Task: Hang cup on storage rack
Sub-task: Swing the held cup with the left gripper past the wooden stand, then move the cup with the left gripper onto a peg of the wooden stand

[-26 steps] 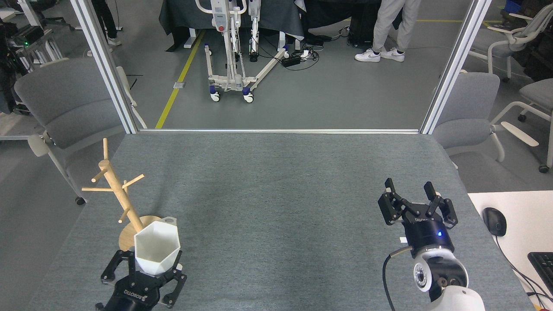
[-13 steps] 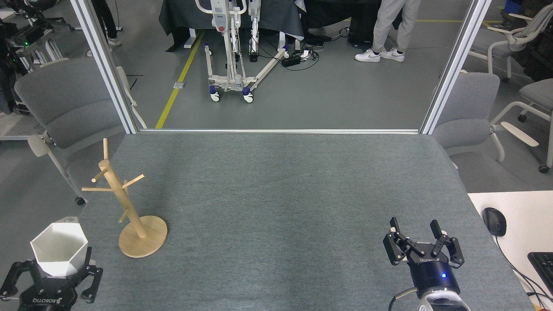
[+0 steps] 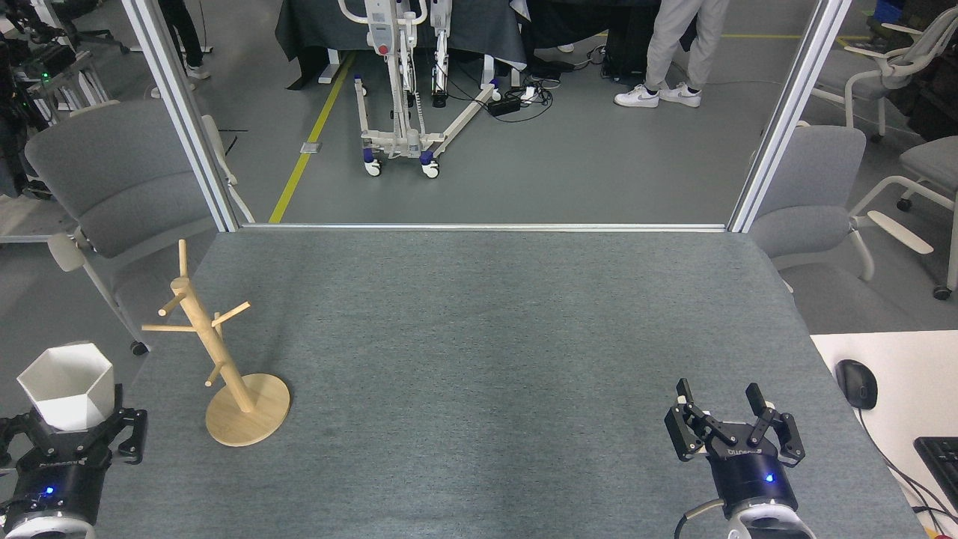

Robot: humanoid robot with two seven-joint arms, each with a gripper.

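While your left gripper [image 3: 66, 434] sits at the bottom-left corner, off the left edge of the table [image 3: 479, 359], it's clamped on the cup [image 3: 67, 385], fingers closed round the lower part of the body. Cup's upright, mouth up, hexagonal rim facing the camera; inside looks plain white, nothing in it that you can see. Handle tab isn't visible from this angle, so can't tell which way it points.

Storage rack [image 3: 224, 359] stands on the grey table near the left edge, round base flat on the surface, post leaning away toward upper left in the view, thin pegs sticking out at diff angles. No pegs carry anything. Cup is to the left of the rack and apart from it, not touching any peg.

Your right gripper [image 3: 722, 419] is at the bottom right over the table, fingers spread wide, holding nothing, blue light on the wrist body.

To the right of the table there's a white desk w/ a black mouse [image 3: 855, 383] and the corner of a keyboard [image 3: 939, 460]. Grey chairs [image 3: 112, 187] sit beyond the table on both sides. Further back, a person's legs [image 3: 677, 45] in light trousers and white shoes stand on the floor near a wheeled frame [image 3: 397, 82].
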